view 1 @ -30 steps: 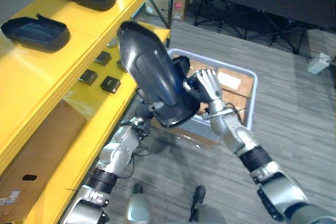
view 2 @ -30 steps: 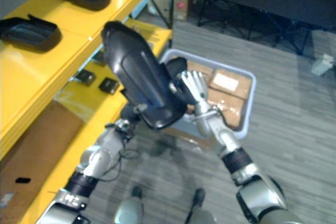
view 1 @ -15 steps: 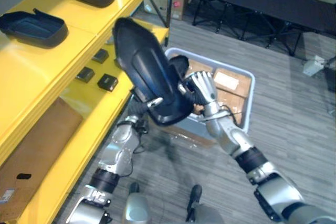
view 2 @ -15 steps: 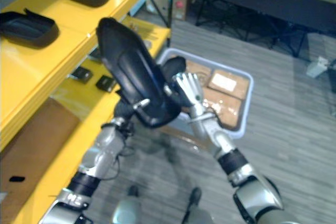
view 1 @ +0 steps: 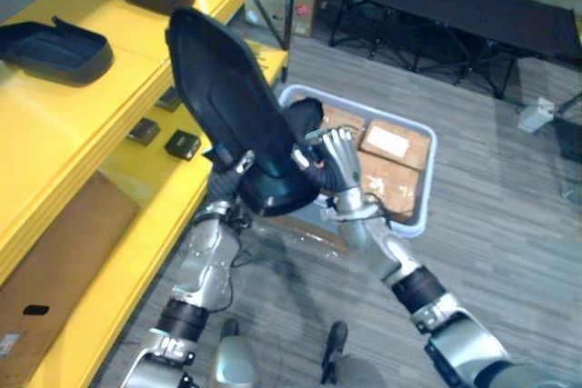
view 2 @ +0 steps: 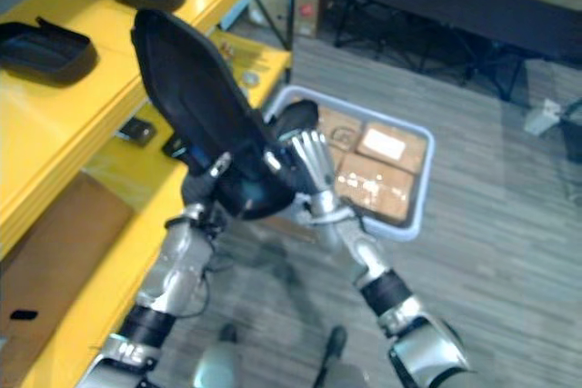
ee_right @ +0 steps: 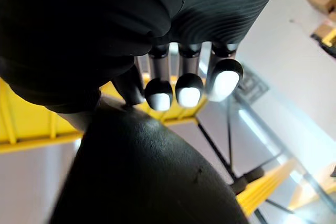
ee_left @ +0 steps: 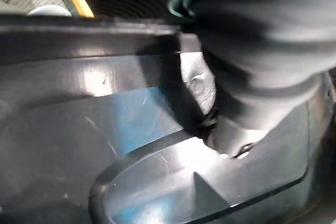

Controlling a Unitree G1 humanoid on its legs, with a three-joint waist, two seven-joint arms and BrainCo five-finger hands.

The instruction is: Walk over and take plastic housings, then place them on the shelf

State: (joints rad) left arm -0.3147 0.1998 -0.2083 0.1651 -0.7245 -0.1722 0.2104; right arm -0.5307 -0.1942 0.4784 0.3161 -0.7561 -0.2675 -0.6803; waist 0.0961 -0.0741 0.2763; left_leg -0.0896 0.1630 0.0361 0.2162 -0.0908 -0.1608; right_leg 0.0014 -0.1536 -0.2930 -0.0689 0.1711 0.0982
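The yellow shelf runs along the robot's left, and a black folding cot stands on the grey plank floor at the far side. Held in the air between the shelf and a pale blue bin is a large black plastic housing, tilted, its upper end showing against the front edge of the top board and its lower end down by the hands. The bin sits on the floor with cardboard boxes inside. Three more black housings lie open side up in a row on the top board, well apart from the held one. The right hand is at the housing's lower right edge, fingers straight and side by side along its curved surface. The left hand is at the housing's lower left edge, thumb over the face turned to me; I cannot tell how its fingers are set. Three small black parts lie on the lower board.
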